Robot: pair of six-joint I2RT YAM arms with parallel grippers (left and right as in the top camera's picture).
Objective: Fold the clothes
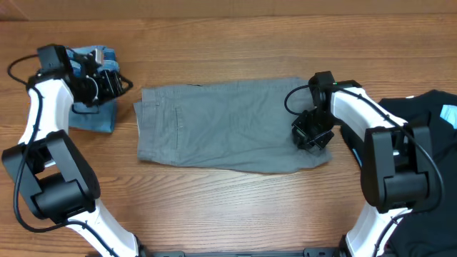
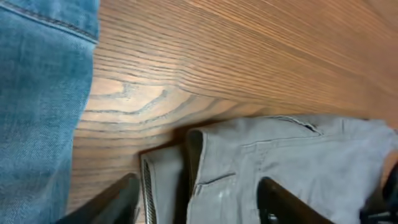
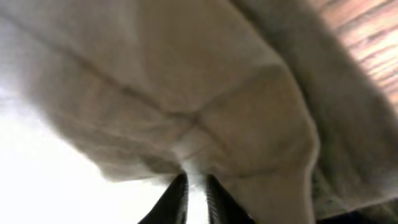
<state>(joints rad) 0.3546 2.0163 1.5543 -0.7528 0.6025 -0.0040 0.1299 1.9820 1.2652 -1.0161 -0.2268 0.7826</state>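
Shorts: The grey-khaki shorts (image 1: 228, 125) lie flat in the middle of the table (image 1: 228, 207). Their long axis runs side to side, with the waistband (image 1: 141, 118) toward your left arm and the leg hems toward your right.

Right gripper: The right gripper (image 1: 312, 134) is down on the hem end of the shorts. Its wrist camera shows the jaws narrow, almost together, with a ridge of pale cloth gathered at the tips. Read that as a pinch on the hem, not an empty close.

Left gripper: The left gripper (image 1: 100, 80) hangs over the denim shorts (image 1: 93, 118) at the far left, near the waistband but off it. Its fingers (image 2: 124, 199) stand wide apart with nothing between them, and the waistband corner shows just ahead.

Nearer arm: Your right arm is already on the cloth. From the left gripper, the waistband lies to the right, toward the table's middle.

Relation that counts: The hem in the right jaws and the waistband sit at opposite ends of the long axis. A hem-to-waist fold would likely carry the right gripper leftward along it.

Black top: The black top (image 1: 428, 121) lies at the right edge beside the right arm, just beside the hems.

Risk: A pinch at one point may drag the hem askew, so the free left gripper could pin the waistband.
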